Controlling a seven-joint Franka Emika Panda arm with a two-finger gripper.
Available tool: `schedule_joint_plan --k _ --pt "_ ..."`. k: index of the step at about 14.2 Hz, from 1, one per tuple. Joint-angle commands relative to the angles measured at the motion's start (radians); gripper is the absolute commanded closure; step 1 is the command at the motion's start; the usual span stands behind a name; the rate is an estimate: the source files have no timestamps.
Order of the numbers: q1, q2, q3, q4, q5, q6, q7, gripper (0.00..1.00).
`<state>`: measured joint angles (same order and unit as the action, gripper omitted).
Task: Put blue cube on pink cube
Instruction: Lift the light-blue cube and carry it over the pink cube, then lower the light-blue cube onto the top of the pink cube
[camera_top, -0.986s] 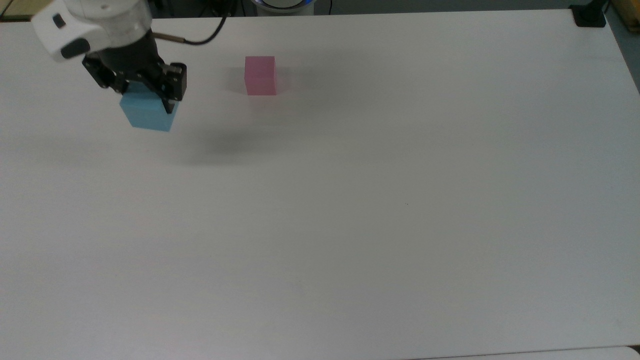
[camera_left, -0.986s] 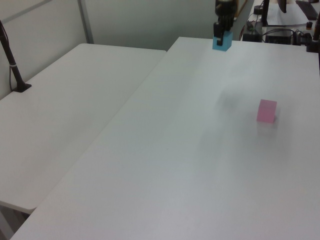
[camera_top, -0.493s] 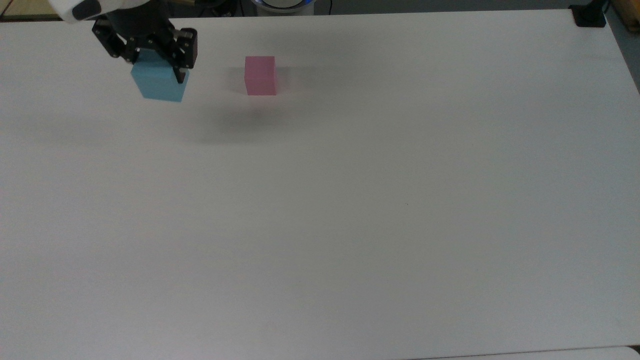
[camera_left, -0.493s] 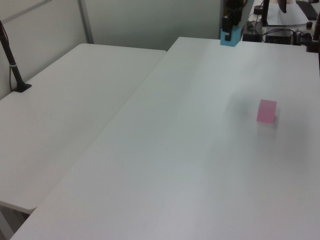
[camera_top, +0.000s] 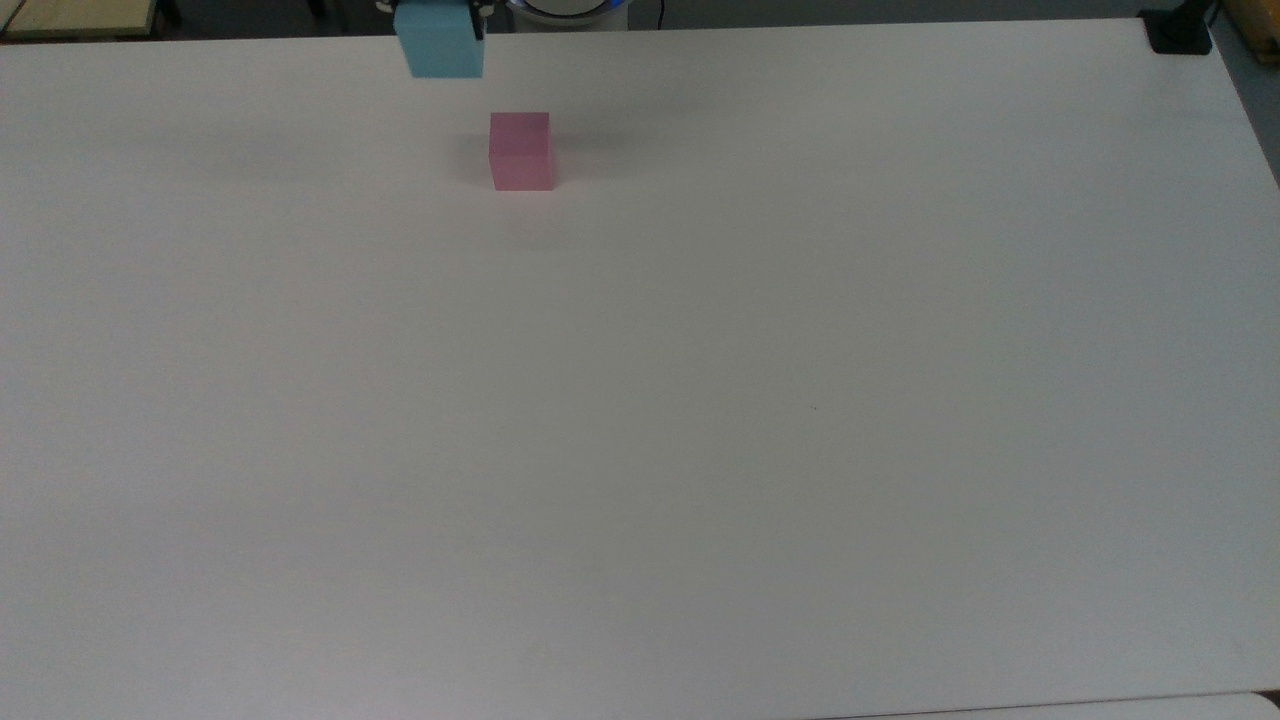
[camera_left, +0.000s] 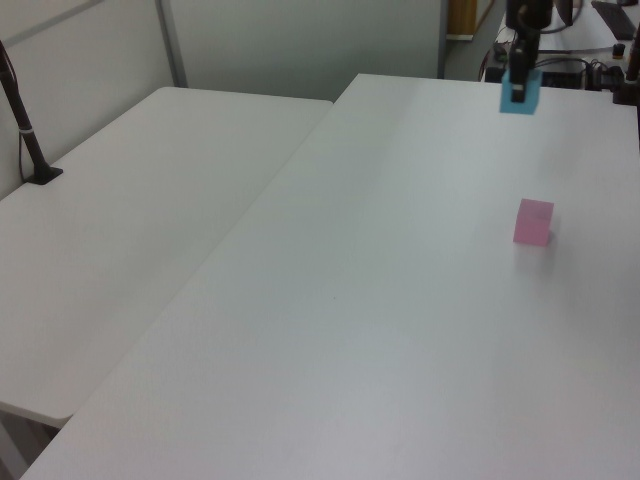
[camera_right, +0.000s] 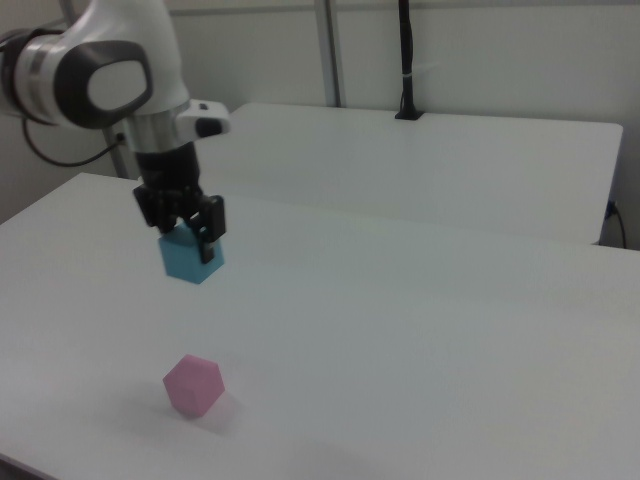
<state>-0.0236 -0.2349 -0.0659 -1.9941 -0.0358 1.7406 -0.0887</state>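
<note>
Carry step in hand: in the right view the gripper (camera_right: 188, 238) grasps the blue cube (camera_right: 190, 259), pinched between the fingers and lifted well clear of the table (camera_right: 420, 330). The pink cube (camera_right: 193, 385) rests on the table with nothing on it; in the top view the blue cube (camera_top: 439, 40) sits up and to the left of the pink cube (camera_top: 521, 151), so the two are not yet aligned. Judged next: bring the blue cube squarely above the pink one, faces matched, lower to contact, and only then release, as an off-centre placement risks a topple.
</note>
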Motion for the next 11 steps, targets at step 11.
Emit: schedule_joint_plan --k 11 --pt "0.119 -0.129 -0.015 -0.4 -0.03 0.301 -0.044 0.7"
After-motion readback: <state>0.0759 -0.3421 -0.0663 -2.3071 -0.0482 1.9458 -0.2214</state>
